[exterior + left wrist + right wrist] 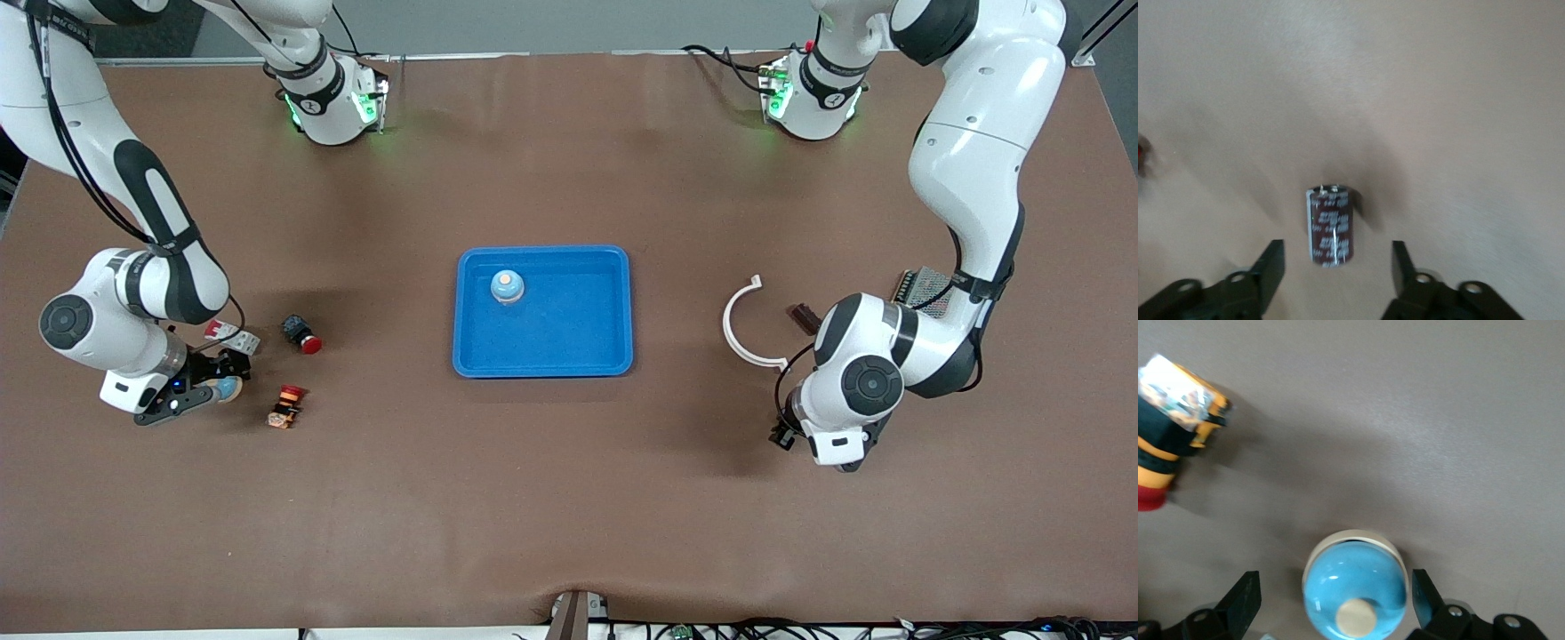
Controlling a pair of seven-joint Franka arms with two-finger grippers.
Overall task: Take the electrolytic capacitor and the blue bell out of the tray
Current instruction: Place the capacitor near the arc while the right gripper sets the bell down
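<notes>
A light blue bell point(1355, 590) with a cream button stands on the brown table between the spread fingers of my right gripper point(1335, 597), which is open around it. The front view shows that bell point(230, 389) at the right gripper point(220, 378), toward the right arm's end of the table. A dark brown capacitor point(1331, 227) lies on its side on the table. One end of it reaches between the fingertips of my open left gripper point(1337, 267), which do not touch it. In the front view the left gripper point(784, 436) hides it. A second blue bell point(507, 286) stands in the blue tray point(613, 356).
Near the right gripper lie a red-capped push button point(302, 336), an orange and red switch point(286, 407) point(1175, 427) and a white labelled part point(233, 335). Near the left arm lie a white curved ring point(745, 325), a small dark piece point(805, 316) and a mesh-covered box point(925, 286).
</notes>
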